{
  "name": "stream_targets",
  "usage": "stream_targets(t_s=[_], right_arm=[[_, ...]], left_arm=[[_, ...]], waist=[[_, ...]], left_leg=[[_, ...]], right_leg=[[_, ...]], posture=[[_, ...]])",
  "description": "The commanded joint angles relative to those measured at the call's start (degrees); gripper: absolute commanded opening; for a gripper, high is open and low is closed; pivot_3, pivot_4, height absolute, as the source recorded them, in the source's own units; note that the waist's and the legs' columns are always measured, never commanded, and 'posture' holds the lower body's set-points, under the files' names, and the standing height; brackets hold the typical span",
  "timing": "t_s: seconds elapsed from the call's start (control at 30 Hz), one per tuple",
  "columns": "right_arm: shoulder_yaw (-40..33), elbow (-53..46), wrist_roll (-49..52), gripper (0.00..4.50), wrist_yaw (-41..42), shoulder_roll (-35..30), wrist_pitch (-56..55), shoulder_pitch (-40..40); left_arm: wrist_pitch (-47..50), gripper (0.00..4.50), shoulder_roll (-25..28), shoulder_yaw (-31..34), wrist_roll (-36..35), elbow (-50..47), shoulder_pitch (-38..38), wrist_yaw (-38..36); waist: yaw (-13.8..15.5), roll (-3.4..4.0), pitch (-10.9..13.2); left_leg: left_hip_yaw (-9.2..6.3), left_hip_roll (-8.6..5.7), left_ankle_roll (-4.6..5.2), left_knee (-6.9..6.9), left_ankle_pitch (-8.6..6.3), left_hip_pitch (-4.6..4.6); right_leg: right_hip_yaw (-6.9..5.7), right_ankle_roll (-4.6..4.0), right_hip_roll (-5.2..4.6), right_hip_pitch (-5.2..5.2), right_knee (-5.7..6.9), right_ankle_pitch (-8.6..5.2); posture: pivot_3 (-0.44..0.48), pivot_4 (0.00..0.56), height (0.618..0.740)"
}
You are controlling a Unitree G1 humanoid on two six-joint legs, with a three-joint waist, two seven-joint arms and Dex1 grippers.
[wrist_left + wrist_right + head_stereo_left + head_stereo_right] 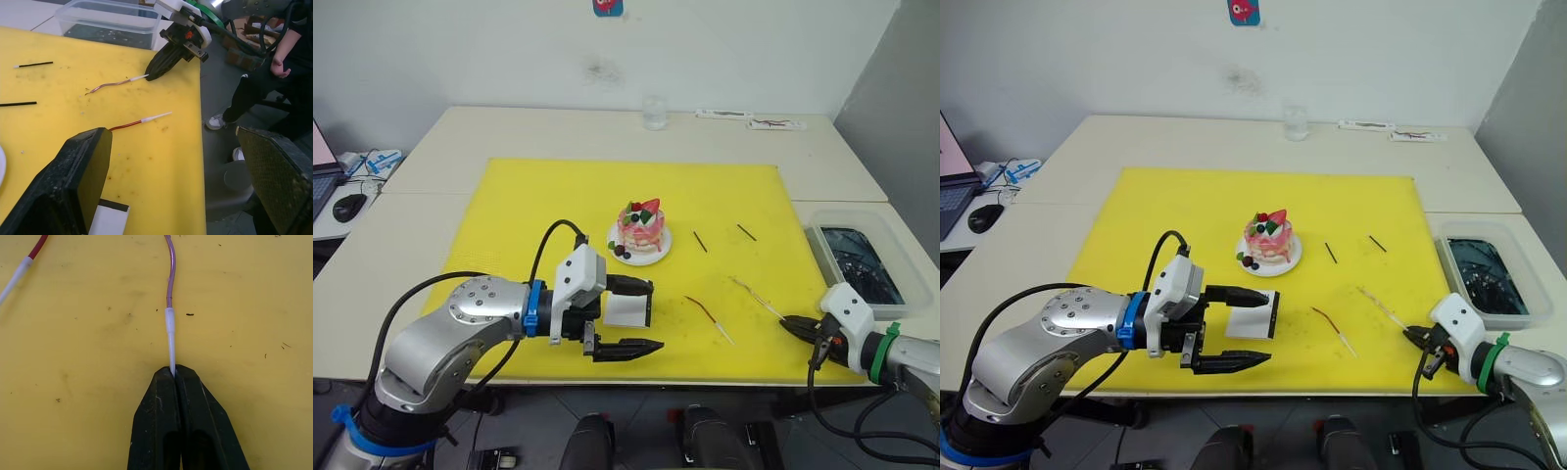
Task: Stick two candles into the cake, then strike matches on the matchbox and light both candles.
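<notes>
A pale table [440,166] carries a yellow mat [548,211]. Behind the mat stands a glass [654,113]; right of the mat sits a clear tub [855,257].

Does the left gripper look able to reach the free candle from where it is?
Probably yes. The left gripper is open above the matchbox, and the free candle lies just past it on bare mat, nothing between.

White wall [509,49], beige tables [509,132] pushed together, yellow mat [529,206], laptop [321,176] and mouse [349,206] at left
</notes>
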Motion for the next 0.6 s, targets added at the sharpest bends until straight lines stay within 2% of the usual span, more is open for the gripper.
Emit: stream_targets(t_s=[0.03,0.4,0.47,0.6], right_arm=[[-4.09,-2.39,3.29,0.02,0.66,-0.15,2.12,0.79],[-12.76,-9.24,18.41,0.02,2.35,0.43,7.39,-1.76],[-12.92,-11.11,24.32,0.02,0.27,1.28,10.3,-5.48],[-11.95,-12.46,37.72,0.02,-7.7,4.13,16.82,-14.78]], left_arm=[[-1.29,4.5,0.24,0.81,0.42,0.35,0.88,0.0],[2.23,4.5,-1.53,4.93,-3.91,3.73,4.48,3.79],[5.45,4.5,-3.37,6.32,-7.97,4.49,3.09,6.18],[14.53,4.5,-9.39,10.46,-23.43,6.93,-2.01,15.41]], waist=[[0.01,0.01,0.0],[-0.03,0.0,0.01],[-0.08,-0.01,0.02],[-0.08,-0.04,0.07]], left_leg=[[0.0,0.0,0.0,-0.01,0.0,0.0],[-0.03,0.0,0.0,-0.06,0.0,-0.07],[-0.04,0.0,0.0,-0.05,0.0,-0.07],[-0.08,0.0,0.01,0.01,0.0,-0.1]], right_leg=[[0.0,0.0,0.0,0.0,0.0,0.0],[-0.01,-0.02,0.0,-0.1,0.0,-0.01],[-0.02,-0.02,0.01,-0.1,-0.01,-0.01],[-0.05,0.01,0.01,-0.11,-0.01,0.0]], posture=[[0.0,0.15,0.74],[0.0,0.15,0.74],[0.0,0.15,0.74],[0.0,0.15,0.74]])
